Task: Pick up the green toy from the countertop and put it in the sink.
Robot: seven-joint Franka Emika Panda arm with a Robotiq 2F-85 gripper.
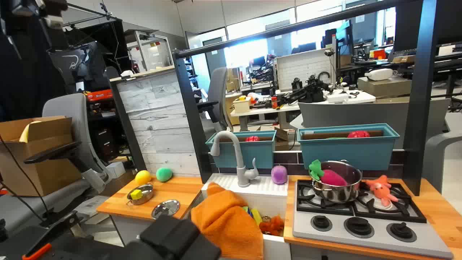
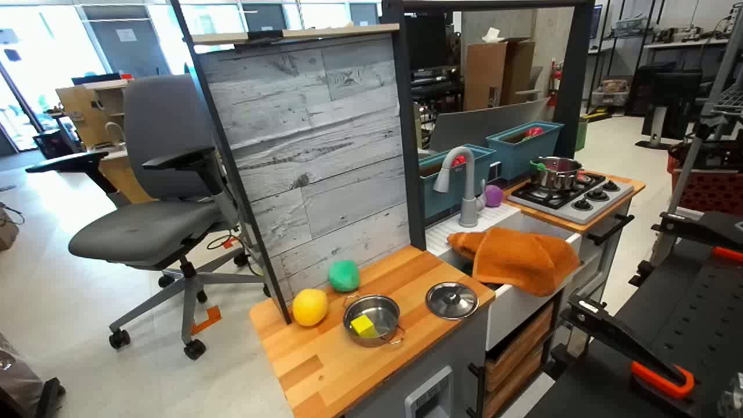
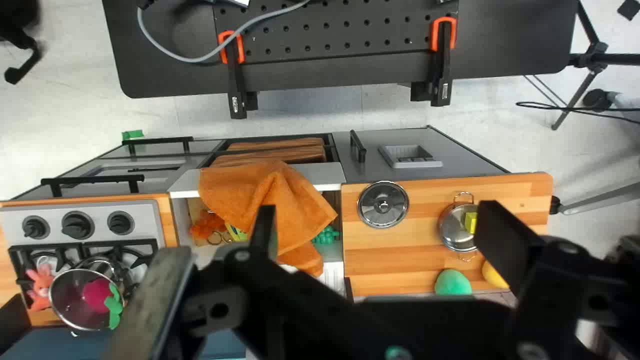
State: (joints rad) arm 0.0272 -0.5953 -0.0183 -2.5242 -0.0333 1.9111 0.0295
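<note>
The green toy, a small bright-green ball, rests at the back of the light-brown wooden countertop in both exterior views (image 1: 164, 174) (image 2: 345, 276) and the wrist view (image 3: 452, 282). The countertop shows in all views (image 1: 187, 186) (image 2: 325, 371) (image 3: 390, 255). The white sink (image 1: 276, 204) (image 2: 519, 316) stands beside it, under a grey arched faucet (image 1: 238, 155) (image 2: 469, 191). An orange towel (image 1: 227, 220) (image 2: 522, 261) (image 3: 270, 200) covers part of the sink. My gripper (image 3: 377, 206) is open and empty, high above the countertop and sink, fingers wide apart.
On the countertop are a yellow ball (image 2: 310, 307), a small pot (image 2: 380, 313) holding a yellow block, and a lid (image 2: 452, 300). Several toys lie in the sink. Teal bins (image 1: 346, 151) and a dark post (image 2: 409, 133) rise behind; a stove (image 1: 361, 213) with a pot stands beyond.
</note>
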